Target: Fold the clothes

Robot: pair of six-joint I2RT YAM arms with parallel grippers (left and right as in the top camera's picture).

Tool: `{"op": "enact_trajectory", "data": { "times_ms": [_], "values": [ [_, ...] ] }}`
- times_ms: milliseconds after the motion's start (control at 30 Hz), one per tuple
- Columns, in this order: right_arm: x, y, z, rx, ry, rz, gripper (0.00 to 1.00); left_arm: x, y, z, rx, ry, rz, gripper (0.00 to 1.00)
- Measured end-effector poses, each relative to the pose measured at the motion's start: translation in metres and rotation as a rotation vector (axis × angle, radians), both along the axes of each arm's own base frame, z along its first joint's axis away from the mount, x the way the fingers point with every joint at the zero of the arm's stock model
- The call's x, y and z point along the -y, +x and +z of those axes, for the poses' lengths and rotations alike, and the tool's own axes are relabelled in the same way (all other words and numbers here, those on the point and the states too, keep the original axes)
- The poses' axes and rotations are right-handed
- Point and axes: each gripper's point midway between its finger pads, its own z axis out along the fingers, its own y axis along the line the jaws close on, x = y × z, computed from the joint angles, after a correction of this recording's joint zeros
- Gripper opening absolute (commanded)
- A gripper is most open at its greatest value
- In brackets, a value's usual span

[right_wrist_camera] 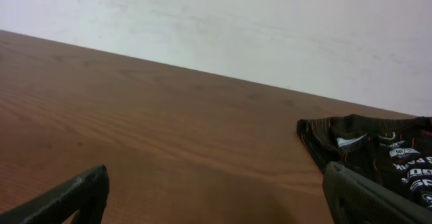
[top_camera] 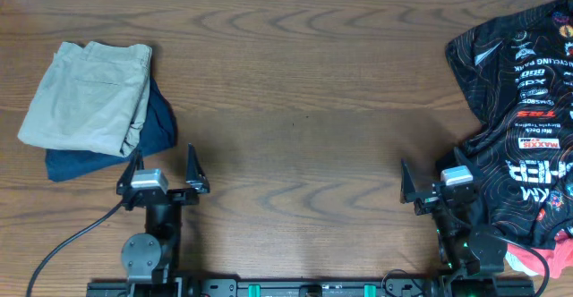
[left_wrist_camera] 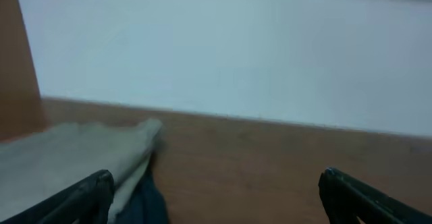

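A black printed jersey [top_camera: 524, 100] lies unfolded and crumpled at the table's right side; its edge shows in the right wrist view [right_wrist_camera: 368, 146]. Folded beige shorts [top_camera: 89, 96] lie on a folded navy garment [top_camera: 157, 127] at the left, both also in the left wrist view, the beige one [left_wrist_camera: 74, 156] above the navy one [left_wrist_camera: 145, 204]. My left gripper [top_camera: 164, 170] is open and empty near the front edge, just right of the folded stack; its jaws show in the wrist view [left_wrist_camera: 216, 197]. My right gripper [top_camera: 425, 179] is open and empty beside the jersey's left edge [right_wrist_camera: 216, 197].
The brown wooden table [top_camera: 304, 91] runs between the two piles. A red cloth [top_camera: 551, 248] peeks out under the jersey at the front right corner. A black cable [top_camera: 67, 243] trails from the left gripper.
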Motion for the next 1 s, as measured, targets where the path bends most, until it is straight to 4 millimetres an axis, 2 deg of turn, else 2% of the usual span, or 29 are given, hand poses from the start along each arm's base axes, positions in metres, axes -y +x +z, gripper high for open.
{"op": "enact_trajectory", "data": {
  "times_ms": [167, 200, 1000],
  "values": [
    [0.000, 0.000, 0.000, 0.000, 0.000, 0.000, 0.99, 0.001, 0.001, -0.040, -0.149, 0.033, -0.006, 0.98],
    [0.000, 0.000, 0.000, 0.000, 0.000, 0.000, 0.99, 0.002, 0.000, -0.042, -0.158, 0.036, -0.012, 0.98],
    [0.000, 0.000, 0.000, 0.000, 0.000, 0.000, 0.99, 0.004, 0.000, -0.042, -0.166, 0.055, -0.024, 0.98]
  ]
}}
